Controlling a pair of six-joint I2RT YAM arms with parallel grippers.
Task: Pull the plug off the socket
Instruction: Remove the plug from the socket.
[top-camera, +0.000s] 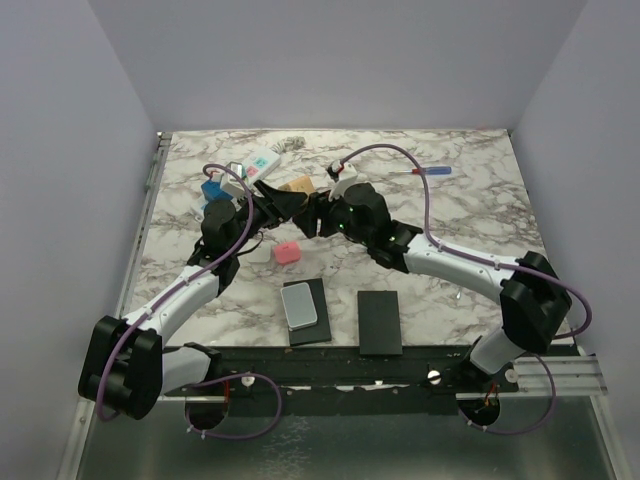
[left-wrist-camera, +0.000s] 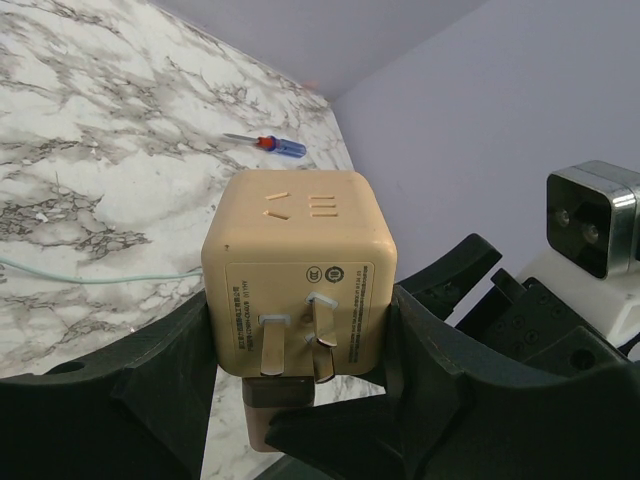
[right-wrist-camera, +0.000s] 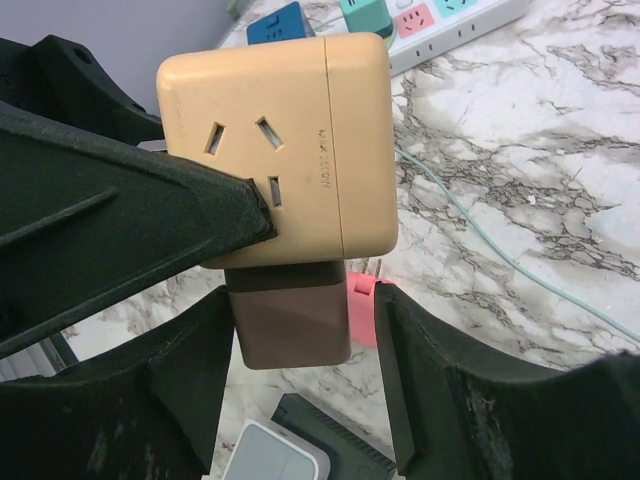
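Observation:
My left gripper (left-wrist-camera: 300, 335) is shut on a tan outlet cube (left-wrist-camera: 300, 265), held above the table; its metal prongs face the left wrist camera. A brown plug (left-wrist-camera: 275, 400) sits in the cube's underside. In the right wrist view the brown plug (right-wrist-camera: 290, 310) hangs between the fingers of my right gripper (right-wrist-camera: 300, 330), which is open, with a gap on the plug's right side. The cube (right-wrist-camera: 290, 140) also shows there and from above (top-camera: 298, 185). The socket, a white power strip (top-camera: 258, 165) with pastel faces, lies at the back left, also in the right wrist view (right-wrist-camera: 460, 20).
A blue plug (top-camera: 212, 190) lies by the strip. A pink plug (top-camera: 287, 254) lies below the grippers. A grey device (top-camera: 300, 305) on a black pad and a second black pad (top-camera: 379, 322) lie near the front edge. A screwdriver (top-camera: 432, 171) lies back right.

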